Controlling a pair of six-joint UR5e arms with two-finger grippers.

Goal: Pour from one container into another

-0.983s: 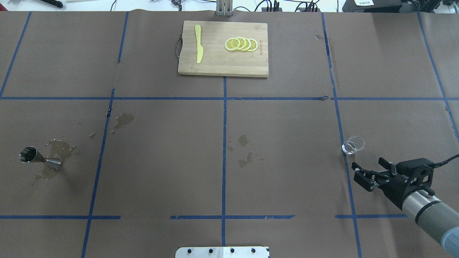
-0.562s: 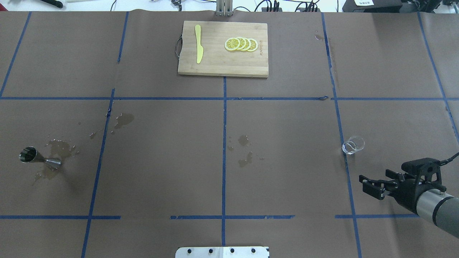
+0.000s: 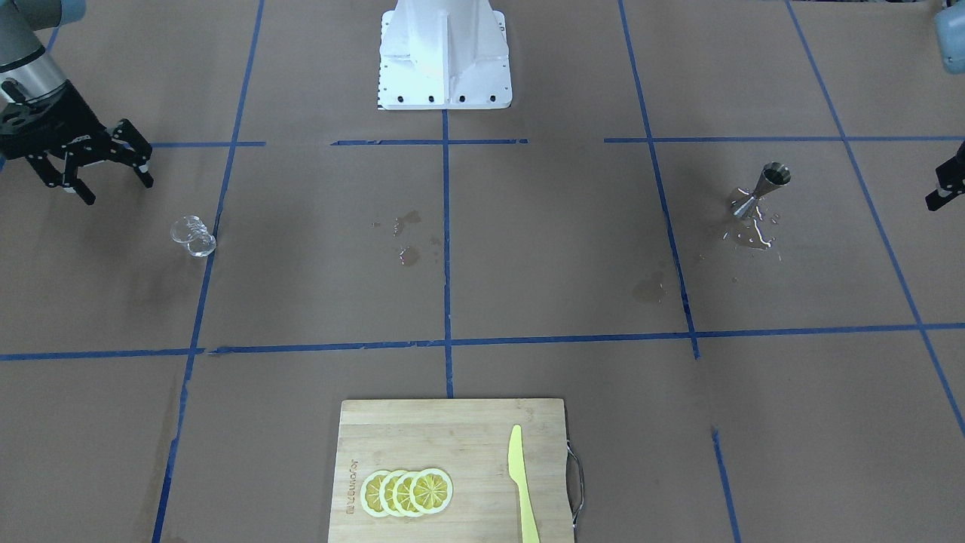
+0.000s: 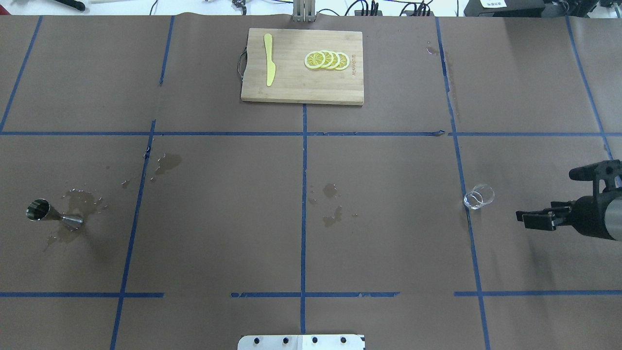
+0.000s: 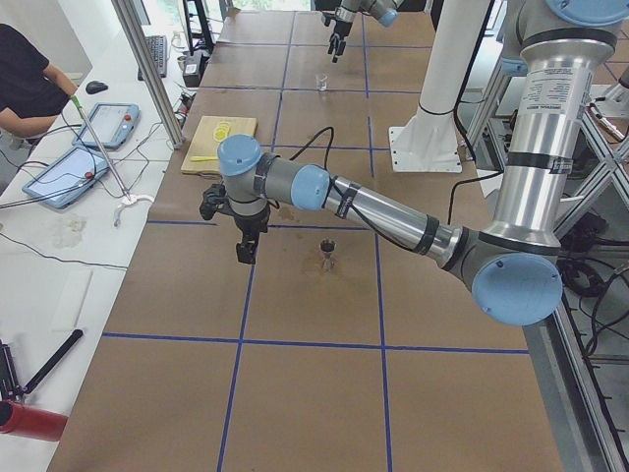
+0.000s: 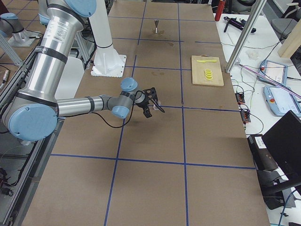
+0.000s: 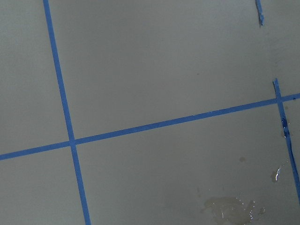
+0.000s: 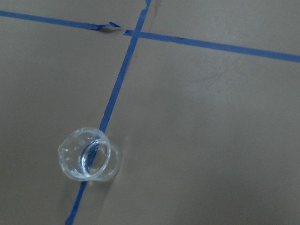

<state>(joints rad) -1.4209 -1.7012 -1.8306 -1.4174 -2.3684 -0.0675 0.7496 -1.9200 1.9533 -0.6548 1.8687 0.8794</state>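
Two containers: one glass cup (image 4: 478, 197) at three o'clock on the table (image 4: 218, 243), upright, seemingly empty; one steel jigger (image 4: 53, 214) at nine, standing among puddles (image 4: 80, 200), contents unseen. The right gripper (image 4: 524, 217), at the cup's four o'clock, gapes, holding nothing; the left gripper (image 3: 948, 181), likewise. At twelve: one board (image 4: 301, 90), four lemon slices (image 4: 326, 60).

Cutting board (image 3: 452, 437) mark: a burned-in line of lettering (image 3: 350, 487) runs along the short edge, just beside the lemon slices (image 3: 407, 492). The letters are too small to read.
White label (image 4: 493, 3): it sits on a black box (image 4: 505, 9) past the table's far edge, and its print is blurred and unreadable.
Readable text overall: nothing can be made out.
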